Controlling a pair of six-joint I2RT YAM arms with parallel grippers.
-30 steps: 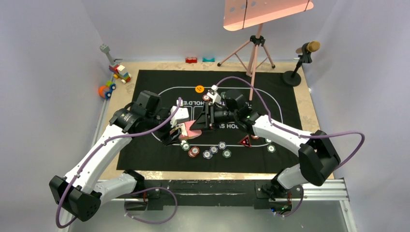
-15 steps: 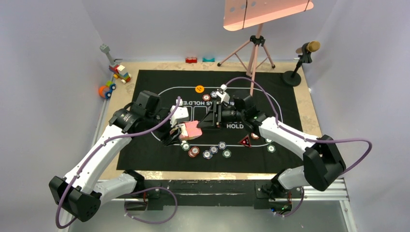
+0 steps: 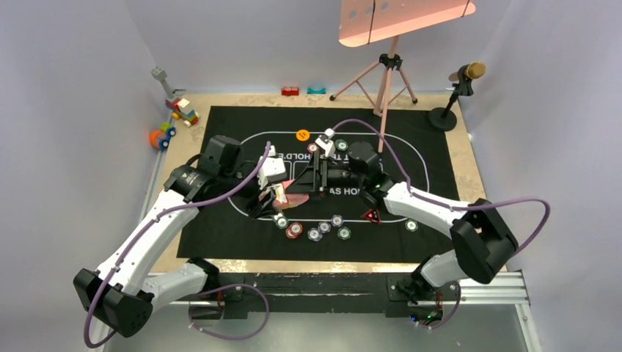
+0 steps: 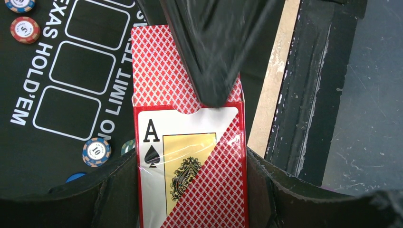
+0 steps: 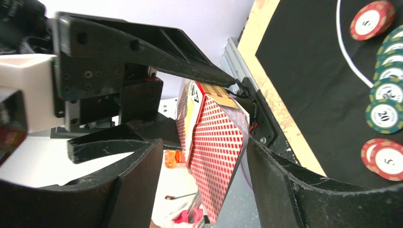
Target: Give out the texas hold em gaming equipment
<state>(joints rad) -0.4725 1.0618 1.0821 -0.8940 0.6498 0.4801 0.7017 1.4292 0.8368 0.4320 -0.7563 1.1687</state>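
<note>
Box [image 4: 190, 166] clamped in left jaws stays steady; right jaws straddle the box's lid flap, pinch unclear.

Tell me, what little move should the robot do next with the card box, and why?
Probably close the right end effector on the red-patterned top of the card box and tug gently. The left end effector clamps the box, while the right fingers straddle its end with a gap showing.
</note>
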